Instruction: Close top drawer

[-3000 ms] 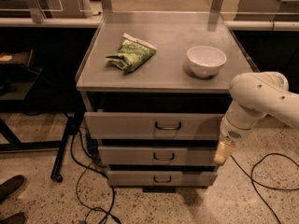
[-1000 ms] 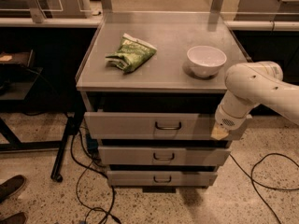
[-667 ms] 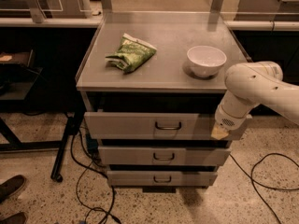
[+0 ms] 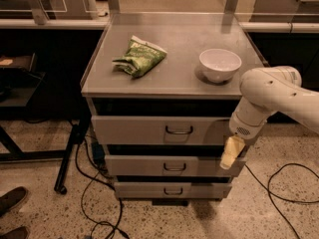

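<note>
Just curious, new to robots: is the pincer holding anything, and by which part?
Nothing seems held. The pincer is by the front of the top drawer, at its right end, away from the handle.

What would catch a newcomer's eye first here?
A thick white arm reaches in from the right, its yellowish tool hanging by the right end of the top drawer, which stands pulled out. On the cabinet top sit a white bowl at the right and a crumpled green snack bag at the left.
</note>
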Controlling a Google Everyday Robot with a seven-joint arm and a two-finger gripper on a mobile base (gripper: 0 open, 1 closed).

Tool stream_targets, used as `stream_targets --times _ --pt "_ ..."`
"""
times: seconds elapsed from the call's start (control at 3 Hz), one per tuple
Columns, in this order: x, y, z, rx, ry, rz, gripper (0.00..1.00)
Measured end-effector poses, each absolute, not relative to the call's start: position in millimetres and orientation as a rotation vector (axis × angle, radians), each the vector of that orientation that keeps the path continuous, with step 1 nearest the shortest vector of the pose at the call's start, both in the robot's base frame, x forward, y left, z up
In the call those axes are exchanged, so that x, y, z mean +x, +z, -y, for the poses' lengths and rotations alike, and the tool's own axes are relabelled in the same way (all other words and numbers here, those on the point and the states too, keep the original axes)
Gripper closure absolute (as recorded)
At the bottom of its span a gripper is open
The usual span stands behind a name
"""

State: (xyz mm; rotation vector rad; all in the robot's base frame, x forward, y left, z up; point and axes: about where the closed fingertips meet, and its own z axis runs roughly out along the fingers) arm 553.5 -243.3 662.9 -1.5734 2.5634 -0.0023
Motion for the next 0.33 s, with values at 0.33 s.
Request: stream_targets --times 0.33 --pt "553.5 662.9 243.3 -1.573 -0.002 -2.563 0.00"
